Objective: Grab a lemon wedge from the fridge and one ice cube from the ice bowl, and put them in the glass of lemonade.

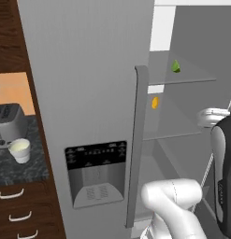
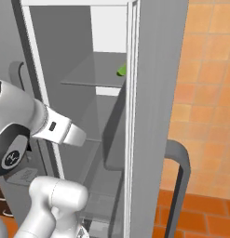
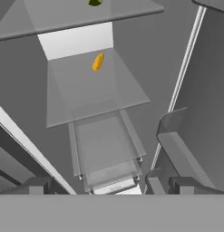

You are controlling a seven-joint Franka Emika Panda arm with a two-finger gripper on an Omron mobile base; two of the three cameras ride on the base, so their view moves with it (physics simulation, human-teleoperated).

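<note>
Fridge (image 1: pixel 89 70) door's open, gripper (image 3: pixel 99 186) spread wide and empty (lemon wedge (image 3: pixel 98 62) on its shelf), ice untouched too.

The tall light-grey two-door fridge (image 1: pixel 84 93) stands with its right door (image 2: pixel 153 116) swung wide, so the compartment is open from the front. The closed left door and its long vertical grey handle (image 1: pixel 138 144) wall off the left side. Inside, translucent grey shelves (image 3: pixel 93 93) split the space into layers. The tiny yellow-orange lemon wedge (image 3: pixel 98 62) lies far back on the middle shelf with bare shelf all around it; the upper shelf, bearing a small green piece (image 1: pixel 176 66), roofs that gap. The open door's bins (image 3: pixel 186 145) crowd the right.
</note>
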